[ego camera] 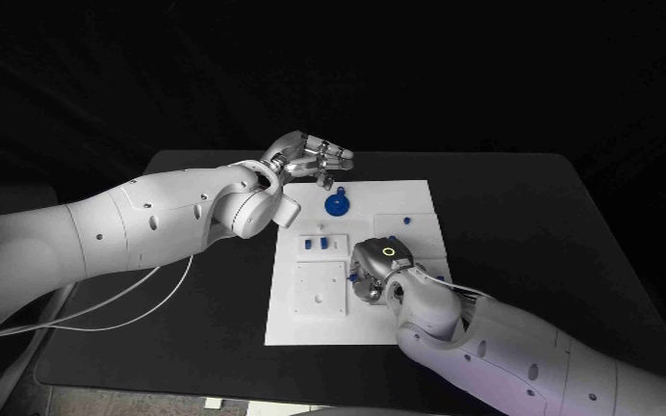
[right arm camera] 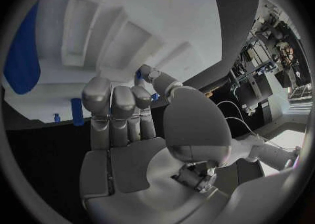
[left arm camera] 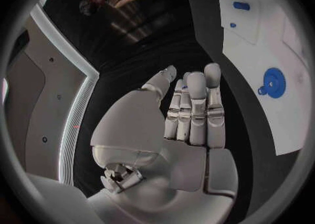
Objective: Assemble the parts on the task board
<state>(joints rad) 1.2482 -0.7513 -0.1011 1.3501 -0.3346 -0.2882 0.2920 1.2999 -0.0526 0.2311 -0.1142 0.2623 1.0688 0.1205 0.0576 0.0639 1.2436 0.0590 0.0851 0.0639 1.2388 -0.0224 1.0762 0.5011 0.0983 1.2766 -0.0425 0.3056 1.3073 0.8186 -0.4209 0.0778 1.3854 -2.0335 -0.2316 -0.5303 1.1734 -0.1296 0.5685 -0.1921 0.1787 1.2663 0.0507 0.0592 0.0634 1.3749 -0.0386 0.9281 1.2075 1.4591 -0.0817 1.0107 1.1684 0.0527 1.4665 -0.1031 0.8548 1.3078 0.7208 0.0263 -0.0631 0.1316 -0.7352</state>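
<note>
The right robot hand [ego camera: 382, 260] is lying curled over the task board [ego camera: 402, 206], pinching a small blue part [right arm camera: 139, 72], mostly hidden. The left robot hand [ego camera: 308, 159] is hovering at the board's far edge, fingers together, holding nothing.

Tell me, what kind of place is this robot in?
Probably a robot test lab. A white task board with small blue parts lies on a black table, and a black curtain hangs behind it.

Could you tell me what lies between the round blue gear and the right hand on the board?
In the head view, two small blue pegs lie between the round blue gear and the right hand.
</note>
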